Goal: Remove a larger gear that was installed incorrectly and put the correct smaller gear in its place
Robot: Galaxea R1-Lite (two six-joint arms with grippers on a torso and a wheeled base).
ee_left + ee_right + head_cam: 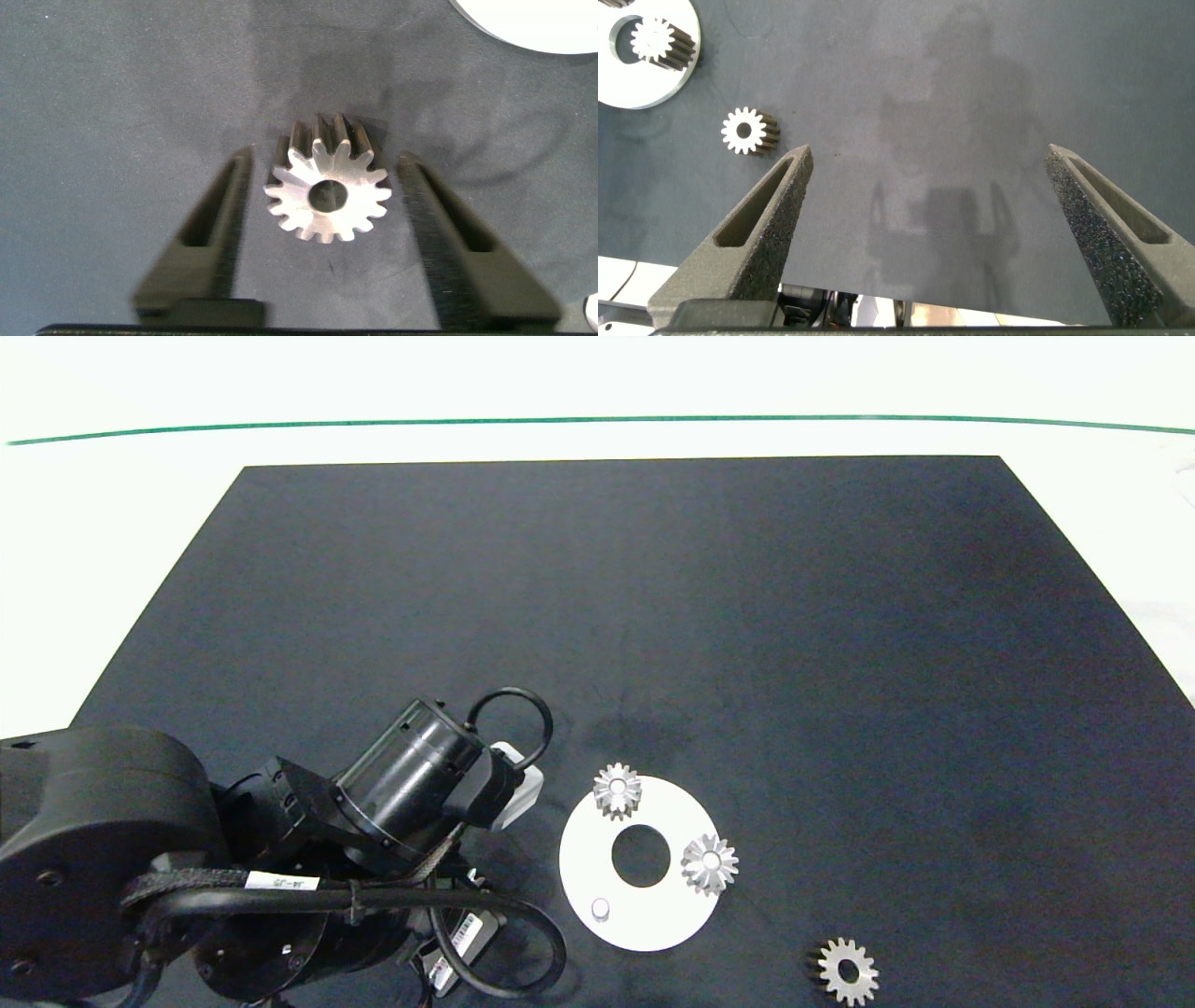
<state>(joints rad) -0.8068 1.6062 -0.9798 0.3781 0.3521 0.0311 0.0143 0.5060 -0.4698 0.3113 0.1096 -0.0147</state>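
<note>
The larger gear (327, 194), shiny with long ridged teeth, lies on the black mat between the fingers of my left gripper (327, 161). The fingers are open, with a small gap on each side of the gear. My left arm (280, 859) covers this gear in the head view. The smaller gear (848, 972), flat with blunt teeth, lies alone on the mat near the front right and also shows as a small gear (747, 131) in the right wrist view. My right gripper (929, 154) hangs open over bare mat, outside the head view.
A white ring plate (597, 840) lies on the mat (653, 616). It carries two raised silver gears (617, 791) (709, 864) and a bare peg (600, 907). The plate's edge (533, 19) is close beyond the left gripper.
</note>
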